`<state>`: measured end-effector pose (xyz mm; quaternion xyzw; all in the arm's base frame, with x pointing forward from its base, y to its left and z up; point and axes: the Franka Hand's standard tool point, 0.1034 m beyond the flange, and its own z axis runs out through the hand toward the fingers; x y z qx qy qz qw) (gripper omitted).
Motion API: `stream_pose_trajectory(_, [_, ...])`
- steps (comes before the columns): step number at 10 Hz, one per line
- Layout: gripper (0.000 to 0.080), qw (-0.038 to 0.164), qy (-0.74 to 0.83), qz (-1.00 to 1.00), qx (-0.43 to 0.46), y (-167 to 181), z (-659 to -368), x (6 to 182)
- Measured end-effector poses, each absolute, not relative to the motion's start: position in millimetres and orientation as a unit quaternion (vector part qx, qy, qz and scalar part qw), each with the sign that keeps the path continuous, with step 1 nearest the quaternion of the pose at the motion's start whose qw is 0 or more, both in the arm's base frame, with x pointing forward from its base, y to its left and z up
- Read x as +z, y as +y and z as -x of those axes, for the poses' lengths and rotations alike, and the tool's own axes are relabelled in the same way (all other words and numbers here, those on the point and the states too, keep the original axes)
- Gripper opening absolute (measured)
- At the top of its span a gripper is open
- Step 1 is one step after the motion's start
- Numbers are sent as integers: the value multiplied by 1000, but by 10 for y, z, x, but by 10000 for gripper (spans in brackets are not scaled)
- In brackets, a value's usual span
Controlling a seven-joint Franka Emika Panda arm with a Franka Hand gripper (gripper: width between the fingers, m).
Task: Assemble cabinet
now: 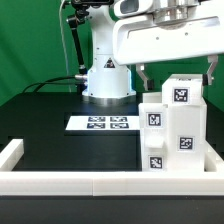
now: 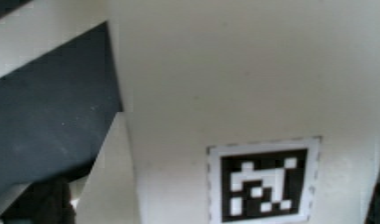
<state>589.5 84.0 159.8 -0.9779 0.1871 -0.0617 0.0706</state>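
- The cabinet (image 1: 172, 125) stands directly under my pincer, a boxy white plastic piece resting on the black table (image 1: 50, 110) just inside the low white border rail (image 1: 80, 180), toward the exterior view's right.
- My pincer (image 1: 175, 68) hangs over the cabinet's top; one finger (image 1: 143, 75) comes down beside its upper block and the other (image 1: 211, 70) shows past the far side. They stand apart with the block between them, but I cannot tell whether they press it or merely straddle it.
- My hand's white housing hangs clear above the cabinet's top edge, and the exterior view's right border cuts the housing off.
- From my wrist I see only a broad, smooth white panel (image 2: 222, 80), blurred (I am very close), with one tag (image 2: 263, 190) near the picture's edge, and a dark wedge of table (image 2: 54, 100) beside it.
- Counted on the cabinet in the exterior view: four black-and-white square tags, on its upper block, its stepped side and its lower front.
- The marker board (image 1: 103, 123) lies flat on the table, well apart from my pincer, carrying four tags in a two-by-two block.
- Behind it stands my arm's rounded white base (image 1: 106, 75), against a green backdrop (image 1: 30, 40).
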Motion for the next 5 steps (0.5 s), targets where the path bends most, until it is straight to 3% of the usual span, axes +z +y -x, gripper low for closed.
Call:
stream_pose_trajectory(3, [797, 77, 183, 979, -56, 817, -5919, 1859])
stream_pose_trajectory(5, [797, 77, 180, 979, -58, 788, -5948, 1883])
